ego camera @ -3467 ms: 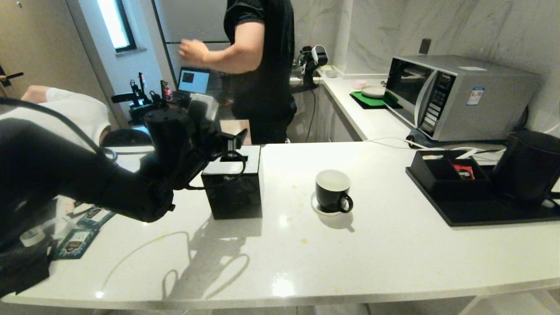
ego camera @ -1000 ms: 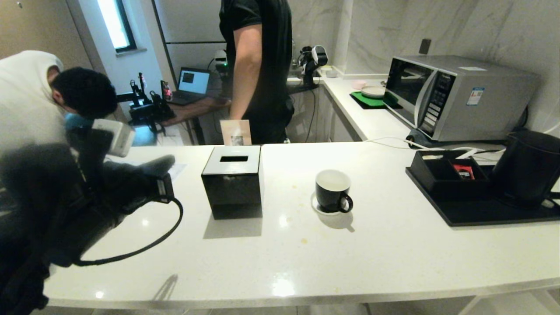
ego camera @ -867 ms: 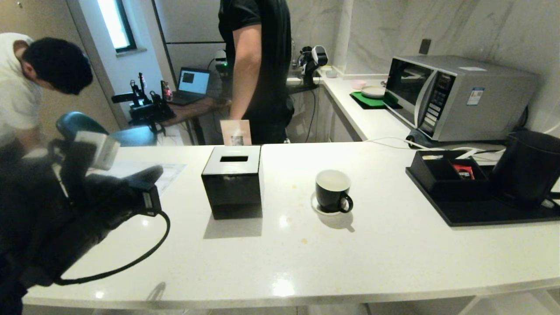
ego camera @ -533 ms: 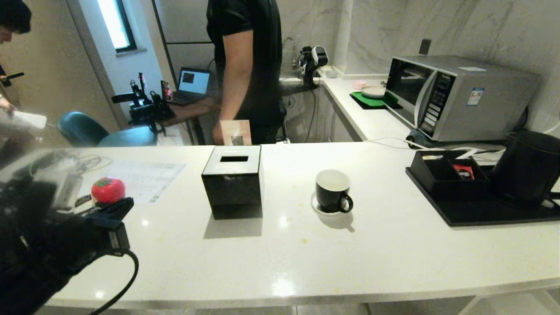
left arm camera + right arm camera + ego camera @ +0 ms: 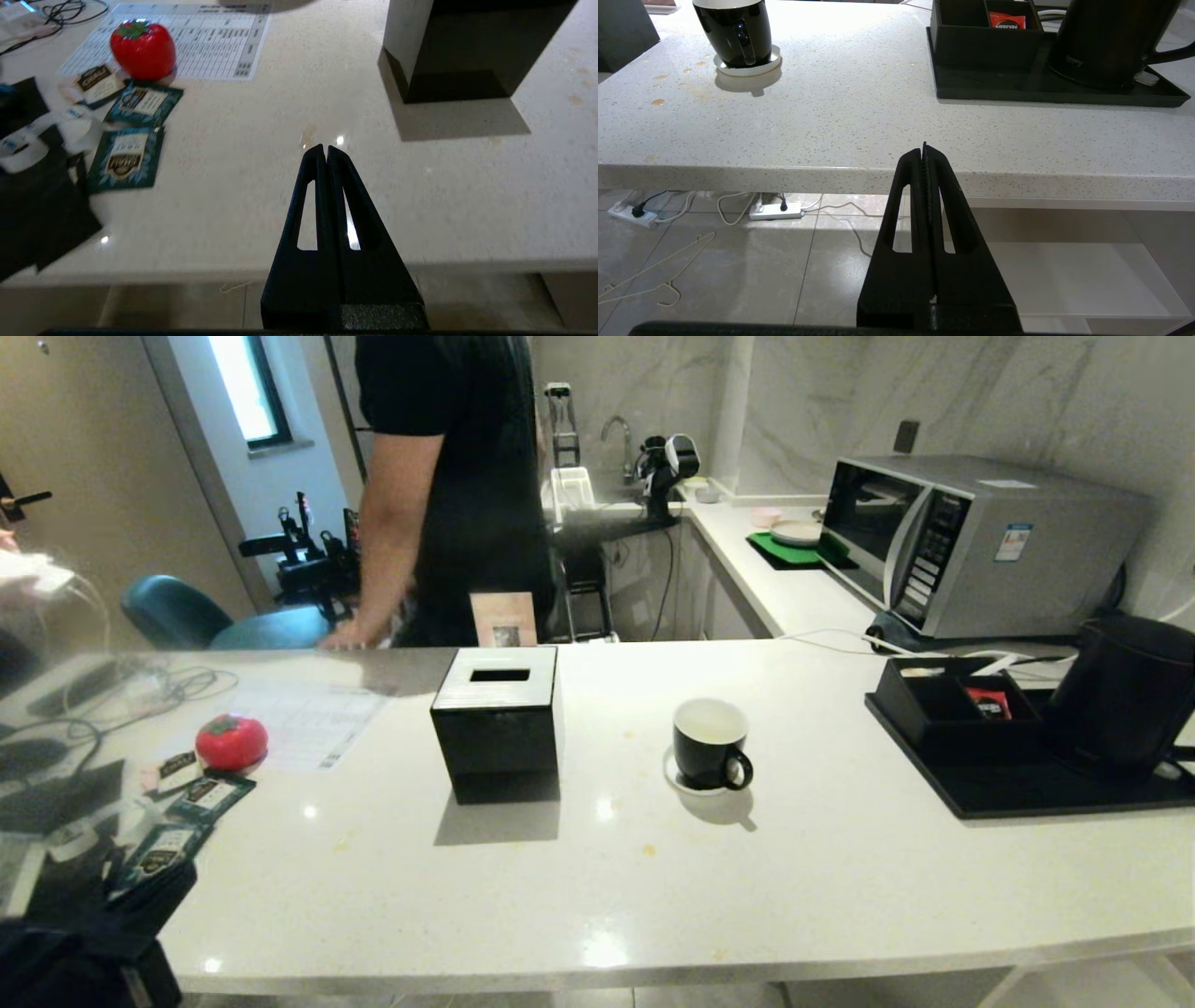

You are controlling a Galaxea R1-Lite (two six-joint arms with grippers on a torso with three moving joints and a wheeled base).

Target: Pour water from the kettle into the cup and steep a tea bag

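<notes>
A long white counter (image 5: 803,877) runs across the room, and behind it a person (image 5: 448,485) in black stands with one hand down on its far edge. On the side worktop sits a microwave (image 5: 971,541). The kettle (image 5: 1125,705) stands upright at the counter's right end on a black tray (image 5: 1018,793), with a compartment box (image 5: 952,714) just beside it holding a red sachet (image 5: 990,702). A black tissue box (image 5: 499,723) stands near the middle. The cup (image 5: 711,744) sits on its saucer (image 5: 674,775) between tissue box and tray, well apart from both, handle turned toward the near edge; any water in it I cannot make out. Toward the left end lie a printed sheet (image 5: 299,719), a red tomato-shaped thing (image 5: 231,742) and a few tea packets (image 5: 126,154), close together.

The left gripper (image 5: 326,150) hangs low at the near edge of the counter on the left, fingers pressed together, empty. The right gripper (image 5: 924,149) sits just off and above the counter's near edge, facing cup and kettle, also closed on nothing.
</notes>
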